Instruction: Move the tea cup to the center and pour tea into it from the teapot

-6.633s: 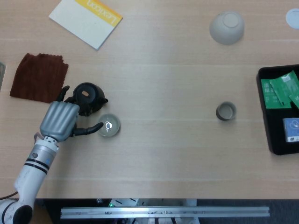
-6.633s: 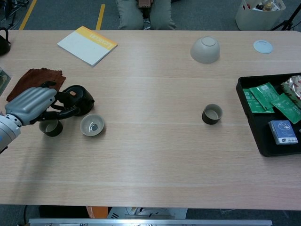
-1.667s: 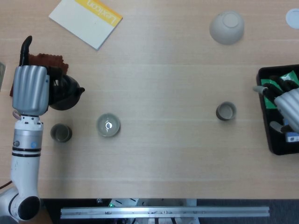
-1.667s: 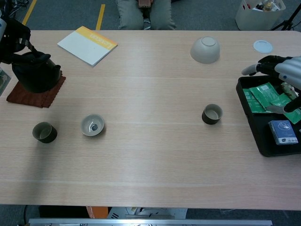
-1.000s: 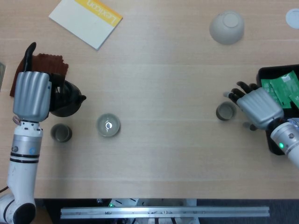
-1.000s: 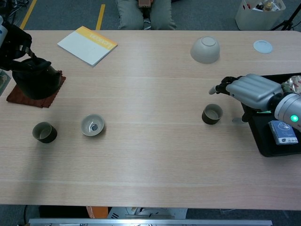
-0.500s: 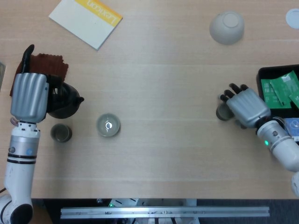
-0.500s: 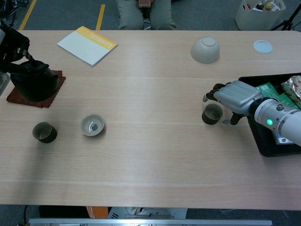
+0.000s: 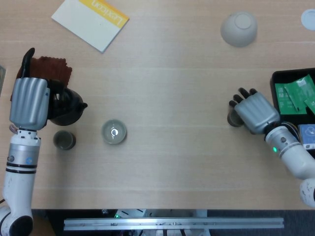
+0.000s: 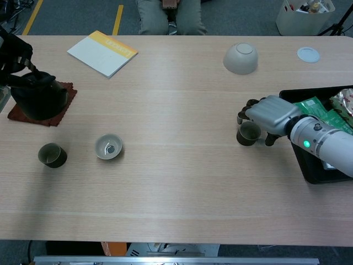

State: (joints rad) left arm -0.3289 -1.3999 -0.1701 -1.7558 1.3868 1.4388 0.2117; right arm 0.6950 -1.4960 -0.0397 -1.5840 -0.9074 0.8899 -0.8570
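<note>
Your right hand [image 10: 270,117] is curled around the tea cup [image 10: 247,134] out at 3 o'clock, left hand [image 9: 29,101] grasping the teapot [image 9: 66,109] over at 9, so nothing's centered or poured yet.

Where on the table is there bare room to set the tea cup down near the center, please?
The widest bare patch lies mid-table, bordered by the small grey bowl on the left, the tea cup under the right robot hand on the right, and the notebook and bowl beyond. It is crowded around the teapot, cloth and black tray.
</note>
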